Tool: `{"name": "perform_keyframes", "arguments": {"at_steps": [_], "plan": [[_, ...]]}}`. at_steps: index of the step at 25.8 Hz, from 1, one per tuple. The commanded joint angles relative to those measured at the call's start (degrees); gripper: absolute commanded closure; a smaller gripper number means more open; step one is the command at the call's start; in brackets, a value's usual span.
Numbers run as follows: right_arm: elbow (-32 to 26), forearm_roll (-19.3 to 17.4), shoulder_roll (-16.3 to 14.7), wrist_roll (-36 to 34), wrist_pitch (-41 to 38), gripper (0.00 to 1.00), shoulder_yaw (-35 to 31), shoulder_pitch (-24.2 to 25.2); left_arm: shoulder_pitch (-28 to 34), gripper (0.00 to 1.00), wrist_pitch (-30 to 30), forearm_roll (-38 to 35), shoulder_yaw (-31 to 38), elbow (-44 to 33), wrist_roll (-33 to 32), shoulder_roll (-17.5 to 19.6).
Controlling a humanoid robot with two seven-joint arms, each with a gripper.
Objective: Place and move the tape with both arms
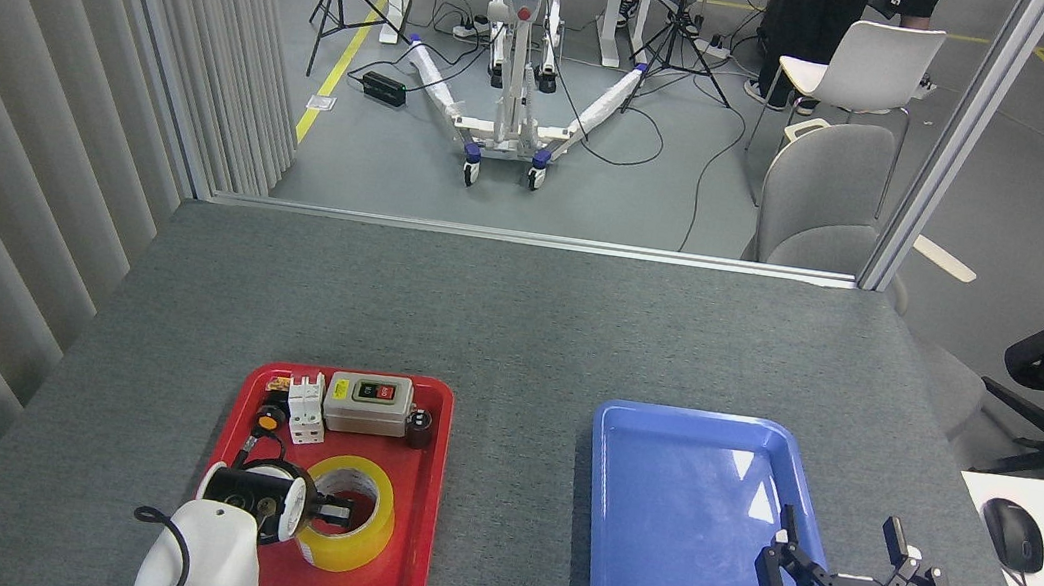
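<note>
The wide roll of see-through yellow tape with a white card middle (349, 513) lies in the flat red plastic tray (406, 560) on the grey desk (517, 333). It looks light and stiff, and its smooth side may be a bit slippery. The best place to hold it is the ring wall, with one finger in the hole and one outside. The left black end effector (330, 513) reaches into the hole, but I cannot tell if it is squeezing. The right black end effector (848, 578) waits with fingers spread wide, holding nothing, over the flat blue plastic tray (662, 453).
</note>
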Motion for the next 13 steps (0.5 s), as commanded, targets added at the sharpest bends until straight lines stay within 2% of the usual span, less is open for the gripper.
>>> {"name": "perform_keyframes", "arguments": {"at_steps": [1, 4, 6, 11, 13], "plan": [[0.3, 0.0, 0.3, 0.0, -0.1, 0.0, 0.1, -1.7, 0.2, 0.88, 0.6, 0.9, 0.4, -0.6, 1.1, 0.0], [0.3, 0.2, 0.5, 0.0, -0.4, 0.0, 0.2, -1.4, 0.4, 0.98, 0.6, 8.4, 1.7, -2.2, 1.1, 0.0], [0.3, 0.3, 0.5, 0.0, -0.5, 0.0, 0.4, -1.0, 0.6, 1.0, 1.1, 14.8, 2.7, -3.7, 1.4, 0.0], [0.3, 0.3, 0.5, 0.1, -0.5, 0.0, 0.7, -0.7, 1.9, 1.0, 7.2, 25.6, 3.6, -10.0, 1.5, -0.5], [0.3, 0.3, 0.5, 0.1, -0.5, 0.0, 0.6, -0.7, 3.7, 1.0, 6.9, 35.2, 4.5, -14.6, 0.8, -0.4]]}}
